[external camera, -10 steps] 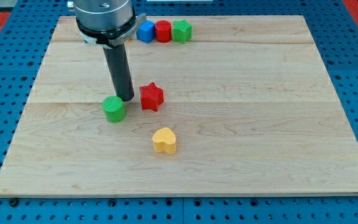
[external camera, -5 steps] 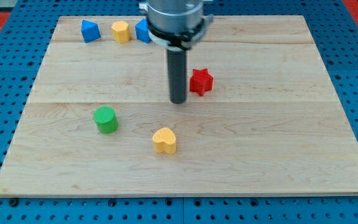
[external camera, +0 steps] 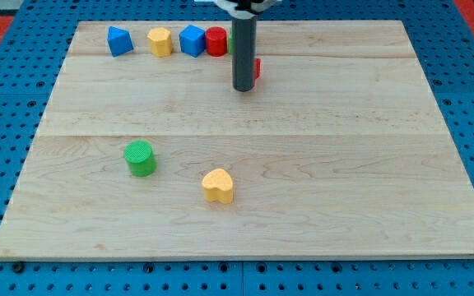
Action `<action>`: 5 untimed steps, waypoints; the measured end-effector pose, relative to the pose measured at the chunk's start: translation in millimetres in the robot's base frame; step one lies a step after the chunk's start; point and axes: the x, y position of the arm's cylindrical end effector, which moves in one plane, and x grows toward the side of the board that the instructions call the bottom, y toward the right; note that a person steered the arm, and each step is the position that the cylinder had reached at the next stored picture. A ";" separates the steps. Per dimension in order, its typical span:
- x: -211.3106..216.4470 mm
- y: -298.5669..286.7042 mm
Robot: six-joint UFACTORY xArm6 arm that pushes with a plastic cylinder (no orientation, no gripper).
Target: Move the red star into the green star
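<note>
tip point(external camera: 243, 88) | no gripper, nothing is held | red star point(external camera: 256, 69) is mostly hidden behind rod, touching | green star is barely seen

Row along the bench point(external camera: 385, 164) top edge, from the view's left: blue block point(external camera: 119, 40), yellow block point(external camera: 160, 40), blue cube point(external camera: 192, 40), red cylinder point(external camera: 216, 40), last two touching. Green star sits right of that cylinder, almost fully hidden behind the rod. My tip point(external camera: 243, 88) is just below the row, right of centre; red star point(external camera: 257, 69) pokes out at the rod's right side, touching it. Green cylinder point(external camera: 141, 158) lower left, well apart. Yellow heart point(external camera: 218, 185) to its lower right.
</note>
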 end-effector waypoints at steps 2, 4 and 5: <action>-18.0 -18.2; -57.9 24.2; -59.6 37.1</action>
